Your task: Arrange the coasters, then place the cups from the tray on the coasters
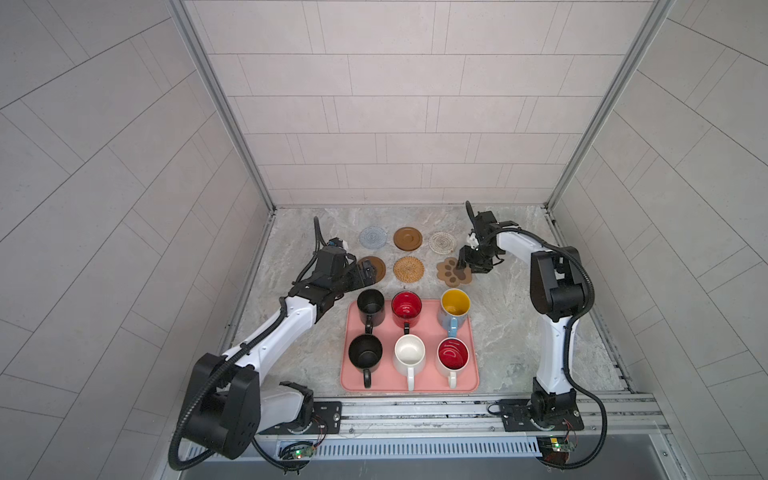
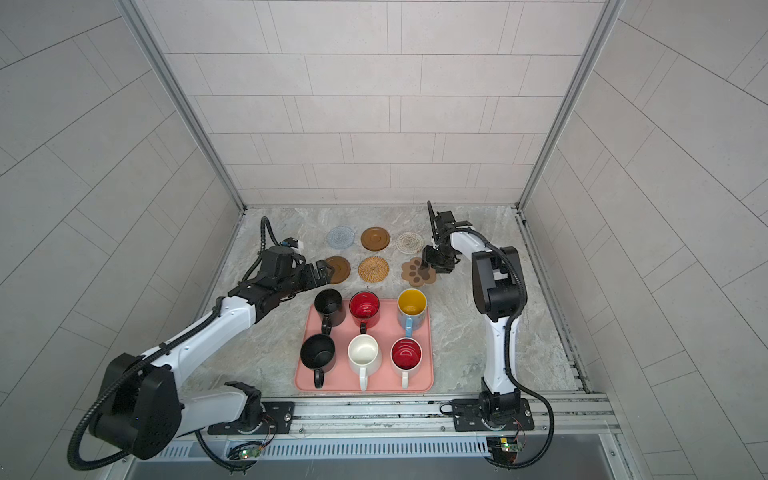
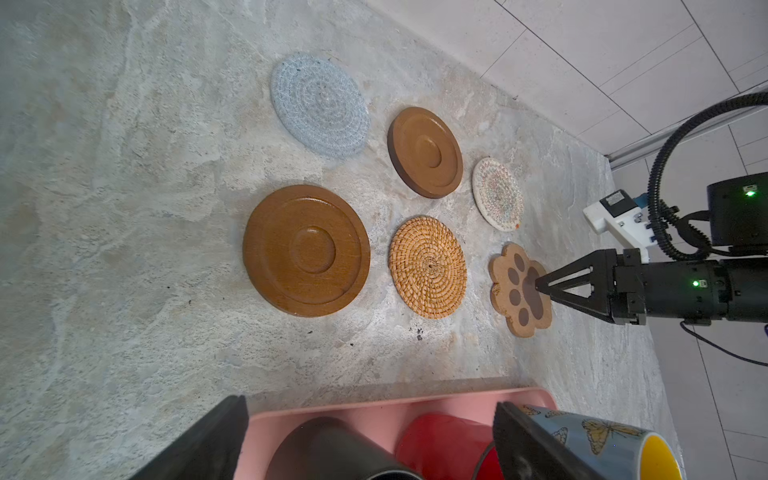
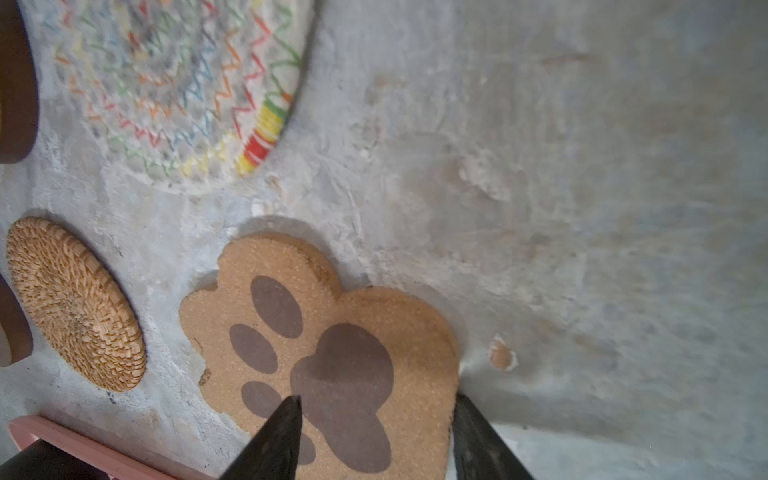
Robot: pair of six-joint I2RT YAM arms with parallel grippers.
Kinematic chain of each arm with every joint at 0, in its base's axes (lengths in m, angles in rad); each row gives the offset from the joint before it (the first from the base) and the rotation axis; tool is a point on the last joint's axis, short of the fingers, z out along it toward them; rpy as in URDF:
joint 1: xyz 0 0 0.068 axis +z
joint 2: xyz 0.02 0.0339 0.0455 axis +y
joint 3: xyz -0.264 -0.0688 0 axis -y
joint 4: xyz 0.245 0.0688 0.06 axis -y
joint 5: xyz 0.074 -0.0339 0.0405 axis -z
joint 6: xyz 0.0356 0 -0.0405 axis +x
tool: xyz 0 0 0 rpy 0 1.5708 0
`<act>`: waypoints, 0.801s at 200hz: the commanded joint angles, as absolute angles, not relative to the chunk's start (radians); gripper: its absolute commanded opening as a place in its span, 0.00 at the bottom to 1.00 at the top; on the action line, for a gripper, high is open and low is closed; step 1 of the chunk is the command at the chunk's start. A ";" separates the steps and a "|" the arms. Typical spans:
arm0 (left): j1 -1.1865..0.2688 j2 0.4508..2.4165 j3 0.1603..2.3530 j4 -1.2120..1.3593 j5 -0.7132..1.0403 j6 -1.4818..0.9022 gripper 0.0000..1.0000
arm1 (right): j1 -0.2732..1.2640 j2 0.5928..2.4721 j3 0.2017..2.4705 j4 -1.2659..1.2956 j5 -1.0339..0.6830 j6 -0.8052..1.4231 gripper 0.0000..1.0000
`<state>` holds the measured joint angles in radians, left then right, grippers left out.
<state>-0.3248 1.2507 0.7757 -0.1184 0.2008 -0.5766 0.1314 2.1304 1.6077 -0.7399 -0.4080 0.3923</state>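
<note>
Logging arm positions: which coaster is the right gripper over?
The right gripper is over the paw-shaped coaster, the only non-round one, at the right end of the row nearer the tray.

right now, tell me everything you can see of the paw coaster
The paw coaster is a tan, cork-looking mat printed with one big dark pad and four toes. It lies flat on the stone table beside the rattan coaster, not touching it. The right gripper hangs open over it, one fingertip above the big pad.
</note>
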 commanded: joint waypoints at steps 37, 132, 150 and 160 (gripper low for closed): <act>-0.319 1.224 0.769 -0.113 0.186 -0.580 1.00 | 0.156 2.122 1.577 -0.725 -0.419 0.478 0.60; -0.320 1.224 0.769 -0.109 0.185 -0.580 1.00 | 0.176 2.123 1.581 -0.701 -0.427 0.503 0.59; -0.319 1.224 0.769 -0.111 0.186 -0.579 1.00 | 0.175 2.118 1.583 -0.702 -0.428 0.505 0.59; -0.320 1.224 0.771 -0.110 0.187 -0.578 1.00 | 0.175 2.116 1.586 -0.703 -0.427 0.505 0.60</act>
